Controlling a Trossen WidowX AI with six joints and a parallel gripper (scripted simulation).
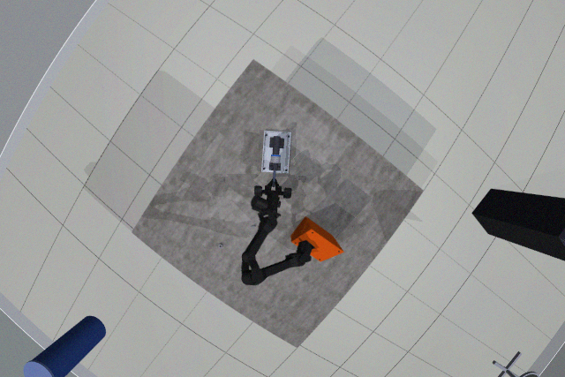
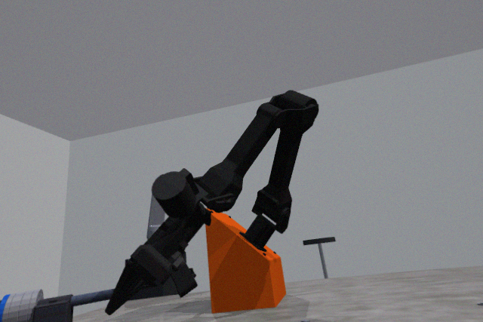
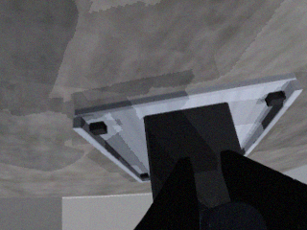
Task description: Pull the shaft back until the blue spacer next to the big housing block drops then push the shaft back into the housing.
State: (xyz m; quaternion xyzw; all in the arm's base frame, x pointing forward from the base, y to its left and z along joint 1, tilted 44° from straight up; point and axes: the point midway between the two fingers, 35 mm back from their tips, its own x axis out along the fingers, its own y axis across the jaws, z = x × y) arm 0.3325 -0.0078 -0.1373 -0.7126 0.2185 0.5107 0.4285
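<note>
My gripper (image 1: pixel 274 180) (image 2: pixel 109 309) (image 3: pixel 205 164) is shut on the shaft (image 1: pixel 274 175) (image 2: pixel 92 296), just outside the small dark block (image 1: pixel 274 166) (image 2: pixel 53 308) (image 3: pixel 187 131). The blue spacer (image 1: pixel 275 154) (image 2: pixel 3 306) is in line with the shaft, between pale spacers (image 1: pixel 274 160) (image 2: pixel 24 305) and a narrow dark part running to the big housing block (image 1: pixel 276 141). The big housing block is outside the exterior view and hidden in the wrist view. The spacers are also hidden in the wrist view.
The blocks stand on a pale base plate (image 1: pixel 286 155) (image 3: pixel 192 100) with dark corner fasteners. The orange arm mount (image 1: pixel 321 245) (image 2: pixel 241 271) stands right of the arm in the top view. A tiny object (image 1: pixel 221 245) lies left of the arm.
</note>
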